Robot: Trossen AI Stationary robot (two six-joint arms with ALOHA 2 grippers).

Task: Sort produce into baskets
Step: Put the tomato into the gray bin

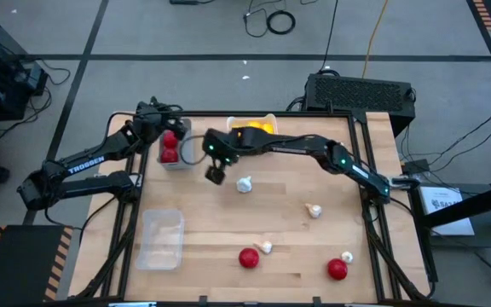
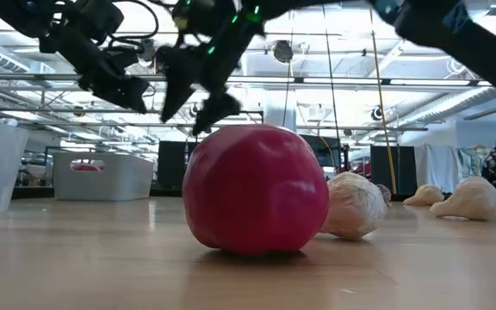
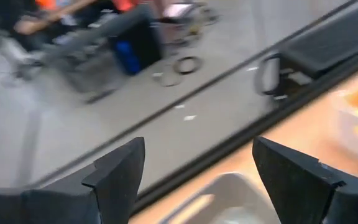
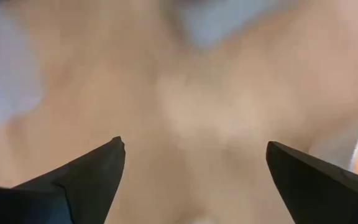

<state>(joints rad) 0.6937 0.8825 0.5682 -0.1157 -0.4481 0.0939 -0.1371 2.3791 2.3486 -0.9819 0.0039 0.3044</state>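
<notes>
- Sorting partway done: two red tomatoes (image 1: 170,148) sitting in the grey basket (image 1: 180,162) at the table's far left, yellow fruit (image 1: 254,130) lying in the white basket (image 1: 268,120) at the far edge, clear basket (image 1: 162,238) on the near left seemingly holding nothing.
- Remaining loose on the wood: a tomato (image 1: 248,257) near the front middle with a garlic bulb (image 1: 265,247) touching it, a second tomato (image 1: 337,269) at the front right with a garlic bulb (image 1: 347,257) just beside it, another garlic bulb (image 1: 314,211) mid-right, and one garlic bulb (image 1: 244,184) near the centre.
- Right gripper (image 1: 216,175) hovering above bare table between the grey basket and the central garlic bulb, fingers (image 4: 86,177) spread wide, gripping nothing; wrist view showing only blurred wood between them.
- Left gripper (image 1: 170,130) hanging over the far end of the grey basket, fingers (image 3: 120,177) likewise wide apart and empty, the basket's rim (image 3: 229,186) showing below them.
- Step in hand, judging by the layout: between items, with both claws empty and the right arm placed to go for a next piece.
- Next move probably calling for: shifting the right gripper over the tomato near the front middle, lowering with the jaws straddling the tomato, closing gently, then carrying it across to the grey basket.
- Worth watching: the tomato's smooth, round shape rolling or slipping out of a loose pinch.
</notes>
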